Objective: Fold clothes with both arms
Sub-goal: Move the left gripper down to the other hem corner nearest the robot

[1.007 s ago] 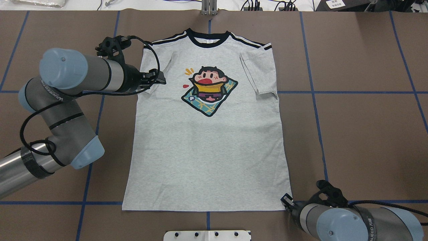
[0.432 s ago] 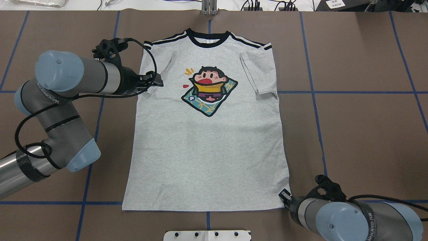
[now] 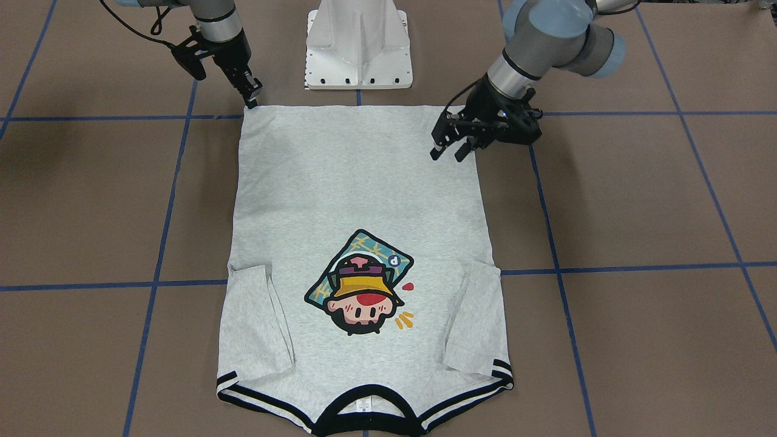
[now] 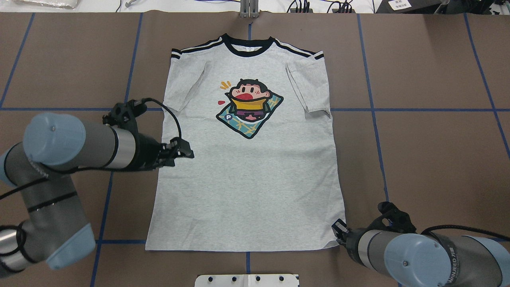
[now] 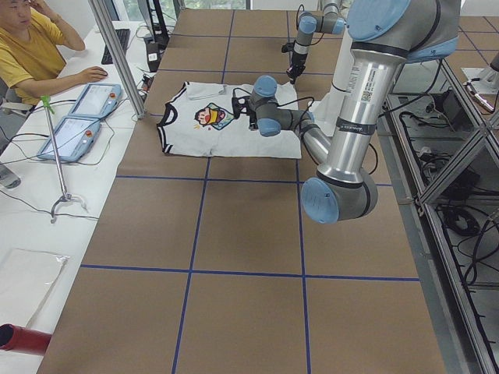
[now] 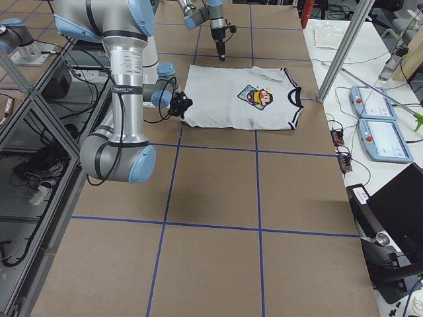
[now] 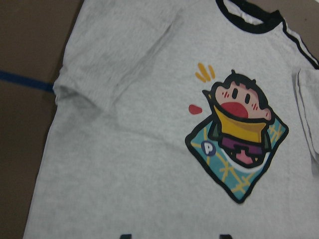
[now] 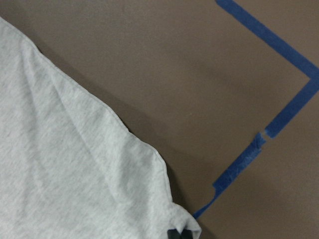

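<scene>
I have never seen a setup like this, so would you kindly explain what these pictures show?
These are a robot's left arm and right arm at a brown table, each ending in a two-finger gripper. Two cameras look down on the table, one from behind the robot and one facing it; two watch from the table's ends; one sits on each wrist. A grey T-shirt lies flat, print up, sleeves folded in. The left gripper hovers open over the shirt's side edge, holding nothing. The right gripper is at a hem corner and seems to pinch it.
</scene>
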`<action>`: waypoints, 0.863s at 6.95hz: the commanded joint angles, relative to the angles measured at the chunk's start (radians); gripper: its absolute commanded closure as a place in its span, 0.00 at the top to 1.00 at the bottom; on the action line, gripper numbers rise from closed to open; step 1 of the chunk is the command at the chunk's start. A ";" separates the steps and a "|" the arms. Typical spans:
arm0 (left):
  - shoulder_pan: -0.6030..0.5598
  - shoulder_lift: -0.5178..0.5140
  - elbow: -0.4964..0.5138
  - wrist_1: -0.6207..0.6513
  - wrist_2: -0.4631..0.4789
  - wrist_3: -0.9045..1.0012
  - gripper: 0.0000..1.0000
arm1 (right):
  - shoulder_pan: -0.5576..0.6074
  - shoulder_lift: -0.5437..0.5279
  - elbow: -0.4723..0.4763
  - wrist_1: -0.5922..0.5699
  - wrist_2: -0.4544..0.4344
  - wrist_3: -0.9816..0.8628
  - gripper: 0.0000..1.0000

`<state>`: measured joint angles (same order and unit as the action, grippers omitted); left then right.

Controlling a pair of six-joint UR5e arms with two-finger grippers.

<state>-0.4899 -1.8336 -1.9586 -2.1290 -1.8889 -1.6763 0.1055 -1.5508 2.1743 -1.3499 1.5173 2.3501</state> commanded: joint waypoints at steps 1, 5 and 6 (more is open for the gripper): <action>0.185 0.040 -0.094 0.176 0.066 -0.149 0.65 | 0.000 0.001 0.005 0.002 0.014 0.000 0.00; 0.266 0.128 -0.091 0.277 0.172 -0.148 0.65 | 0.011 0.001 0.012 0.002 0.014 -0.003 0.00; 0.272 0.131 -0.088 0.287 0.172 -0.148 0.65 | 0.011 0.001 0.010 0.002 0.014 -0.003 0.00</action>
<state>-0.2246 -1.7058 -2.0488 -1.8745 -1.7190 -1.8243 0.1158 -1.5497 2.1849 -1.3484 1.5309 2.3476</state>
